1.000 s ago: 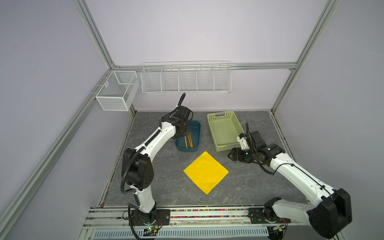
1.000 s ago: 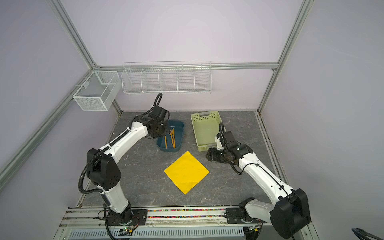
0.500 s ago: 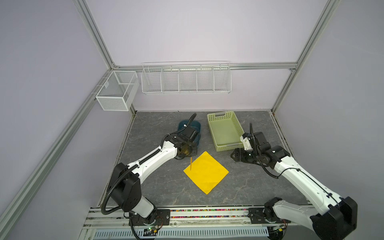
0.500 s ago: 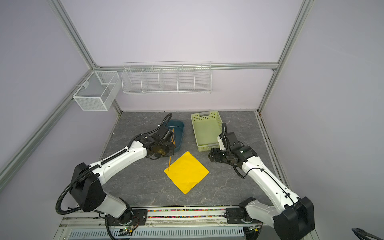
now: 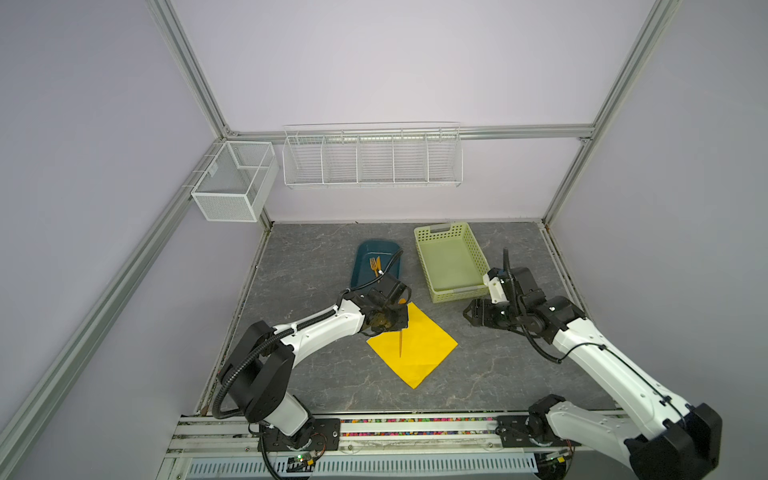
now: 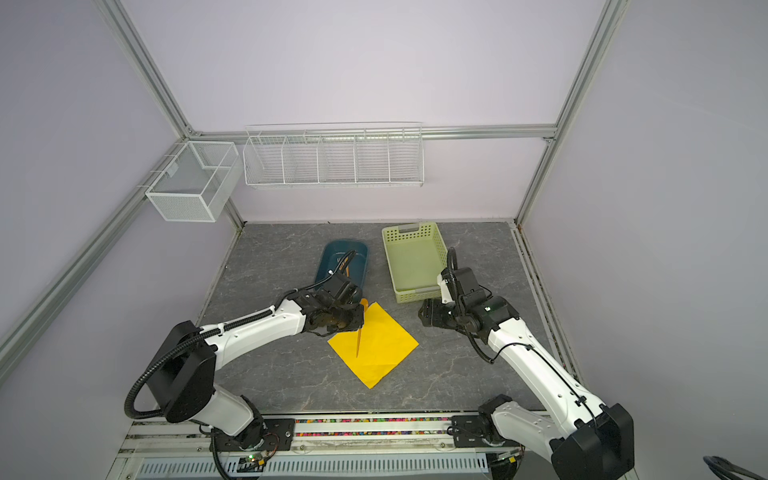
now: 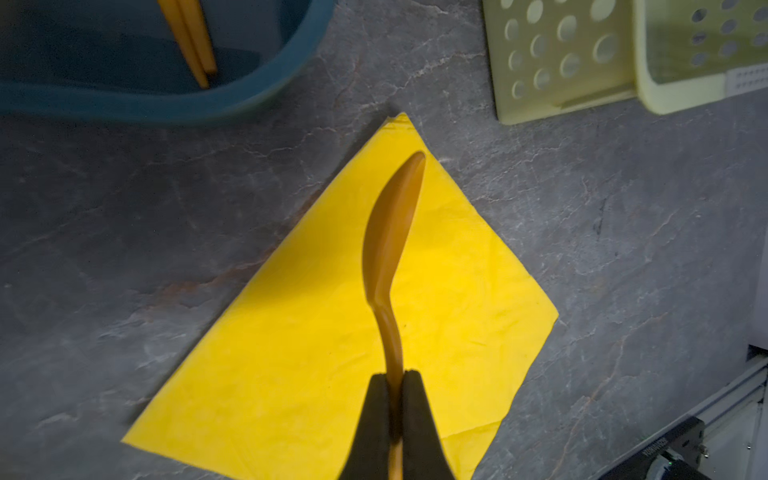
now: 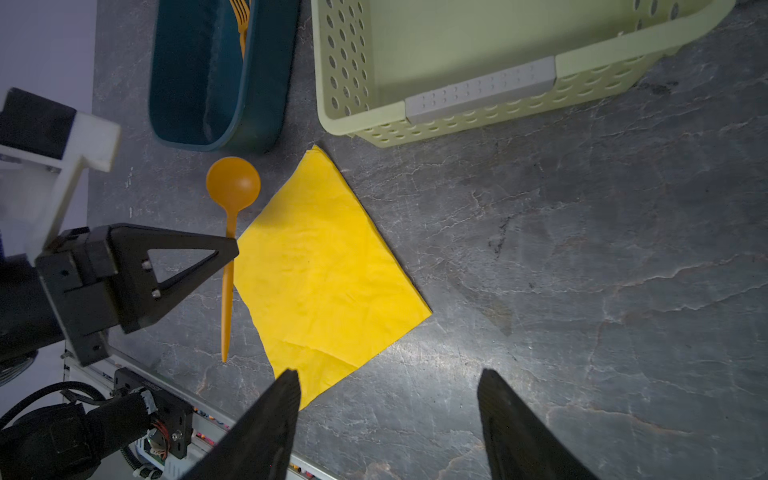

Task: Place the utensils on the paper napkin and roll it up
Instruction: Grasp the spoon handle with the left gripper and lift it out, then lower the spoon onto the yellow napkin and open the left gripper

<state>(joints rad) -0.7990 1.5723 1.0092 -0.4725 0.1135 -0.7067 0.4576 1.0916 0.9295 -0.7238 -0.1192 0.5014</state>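
Yellow napkin point(image 5: 428, 353) lies on the table point(image 5: 332, 374) in both top views. The left tool point(image 5: 395, 322) hangs over its far-left edge and the right tool point(image 5: 471, 316) sits to its right.

Left wrist view: the tool is clenched on the spoon point(image 7: 392, 232) handle above the sheet.

Right wrist view: jaws spread, empty.

Best lower the spoon flat along the diagonal before letting go.

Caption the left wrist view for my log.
Left claw pinches the orange spoon above the yellow paper napkin, blue tray and green basket beyond.
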